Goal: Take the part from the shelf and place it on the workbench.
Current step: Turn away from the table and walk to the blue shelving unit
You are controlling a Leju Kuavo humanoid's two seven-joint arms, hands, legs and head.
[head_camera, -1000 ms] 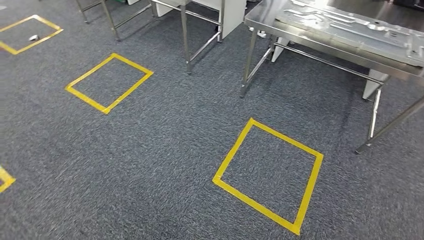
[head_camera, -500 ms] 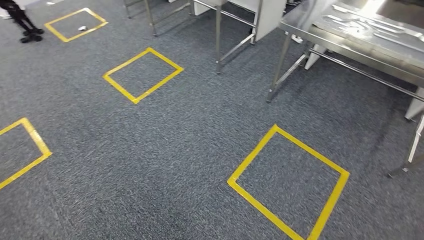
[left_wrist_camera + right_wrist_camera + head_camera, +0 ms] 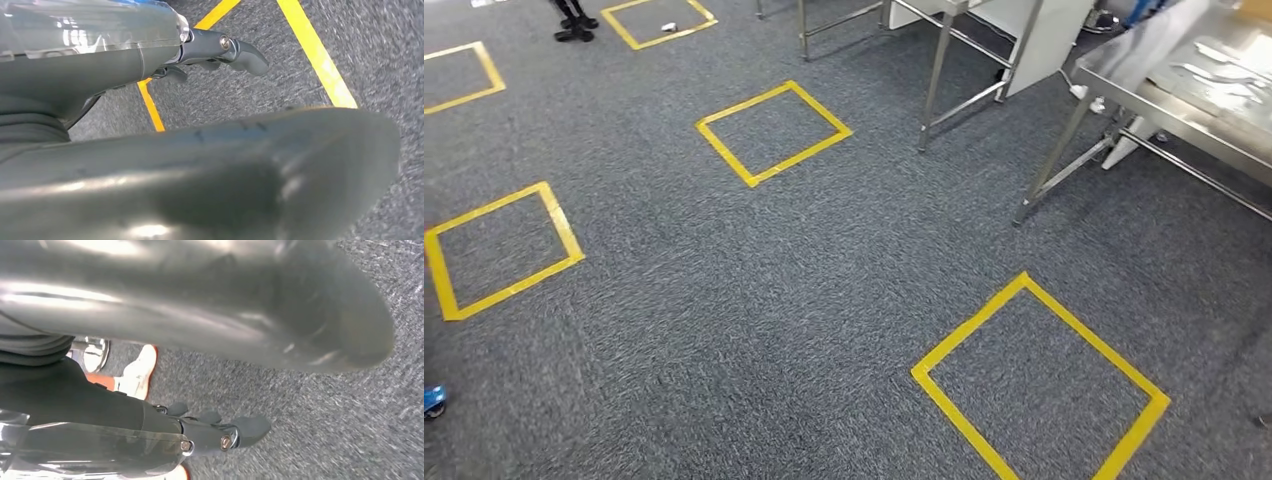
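The steel workbench (image 3: 1159, 95) stands at the upper right of the head view, with flat metal parts (image 3: 1224, 65) lying on its top. My left hand (image 3: 115, 65) hangs over grey carpet and yellow tape; its thick thumb (image 3: 225, 170) and dark fingers (image 3: 240, 52) are apart and hold nothing. My right hand (image 3: 125, 415) also hangs above the carpet, thumb (image 3: 225, 305) and fingers (image 3: 245, 430) spread, with nothing in it.
Several yellow tape squares mark the carpet, the nearest (image 3: 1039, 385) at the lower right. Steel table legs (image 3: 934, 70) stand at the top. A person's dark shoes (image 3: 574, 25) are at the far left, and a white shoe (image 3: 137, 372) is near my right hand.
The whole picture has slid to the right: my view has turned left. The workbench now sits at the right edge and more tape squares show on the left.
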